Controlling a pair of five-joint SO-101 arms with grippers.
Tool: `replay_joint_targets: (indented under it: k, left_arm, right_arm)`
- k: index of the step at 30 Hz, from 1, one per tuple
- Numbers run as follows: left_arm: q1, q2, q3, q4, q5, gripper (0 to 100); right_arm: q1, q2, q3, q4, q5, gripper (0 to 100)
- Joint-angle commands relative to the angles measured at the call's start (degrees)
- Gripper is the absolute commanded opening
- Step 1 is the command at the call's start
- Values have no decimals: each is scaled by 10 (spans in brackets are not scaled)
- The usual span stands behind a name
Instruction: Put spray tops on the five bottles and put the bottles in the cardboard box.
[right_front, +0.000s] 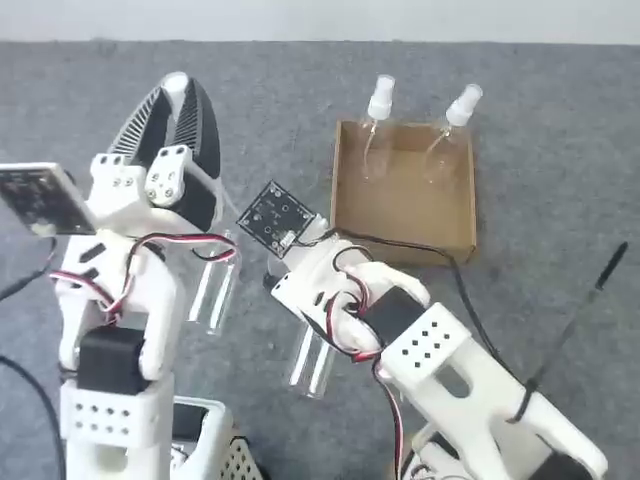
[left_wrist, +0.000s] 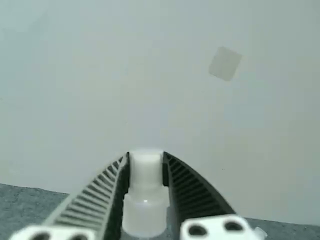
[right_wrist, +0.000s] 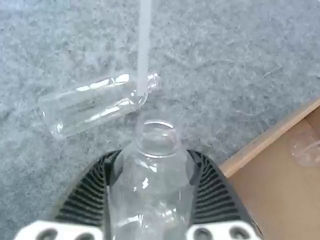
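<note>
Uncapped bottle (right_wrist: 152, 200) is being gripped by right end effector (right_wrist: 155, 159) over grey tabletop (right_wrist: 240, 60). Spray top (left_wrist: 145, 200) is being clamped in left end effector (left_wrist: 145, 159), pale wall (left_wrist: 125, 75) behind. High view: capped bottles (right_front: 376, 140) are resting in cardboard box (right_front: 405, 245).

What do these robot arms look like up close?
The left arm and right arm are blocky white plastic with black motors, and thin red and black wires loop between joints. The jaws are black, ribbed and tapered. Some white plates have rows of small holes.
</note>
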Motion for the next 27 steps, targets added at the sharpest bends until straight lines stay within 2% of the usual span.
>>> replay_joint_targets:
  k: [1, 9, 15, 27]
  left_arm:
    - [0, -9, -3, -17, 8, 11]
    - [-1, 45, -2, -7, 8, 11]
    - [3, 45, 6, 31, 8, 11]
    - [4, 44, 62, 48, 8, 11]
  right_arm:
    - [-3, -30, 5, -36, -7, 6]
    - [-30, -30, 6, -34, -6, 6]
    - [-29, -30, 6, -36, -6, 6]
    - [-29, -30, 18, -39, -25, 6]
